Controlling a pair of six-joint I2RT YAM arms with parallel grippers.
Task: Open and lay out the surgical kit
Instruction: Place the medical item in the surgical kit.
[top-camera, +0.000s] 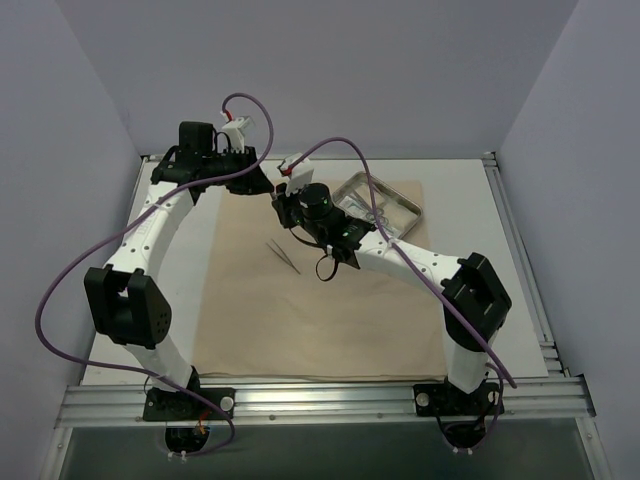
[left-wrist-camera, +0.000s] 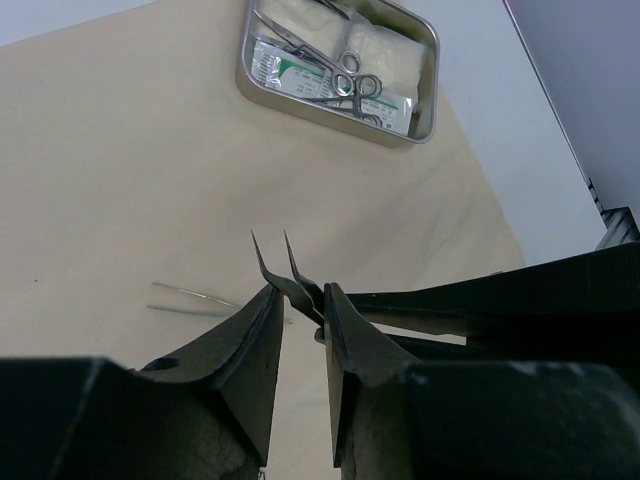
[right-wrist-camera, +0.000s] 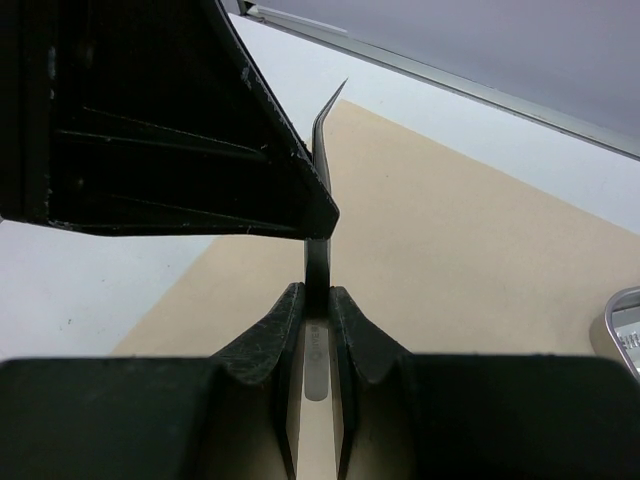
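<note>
The right claw (right-wrist-camera: 316, 298) is clamping the handle of the curved tweezers (right-wrist-camera: 316, 372), their tips pointing ahead of it. The left claw (left-wrist-camera: 300, 300) is flanking those tips with narrowed jaws; whether they are pressing, I cannot tell. Ahead-right of it the steel tray (left-wrist-camera: 425, 125) is sitting on the tan cloth wrap (left-wrist-camera: 120, 180), second tweezers (left-wrist-camera: 195, 298) lying just left

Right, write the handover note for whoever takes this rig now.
Right gripper: shut on the curved tweezers, held above the cloth.
Left gripper: jaws stand on either side of the same tweezers; whether they grip cannot be told.
Done: the cloth lies open and flat, and the straight tweezers are laid on it.
Left: set down the curved tweezers. The tray, at the cloth's far right corner, still holds the clamps, packets and gauze.
</note>
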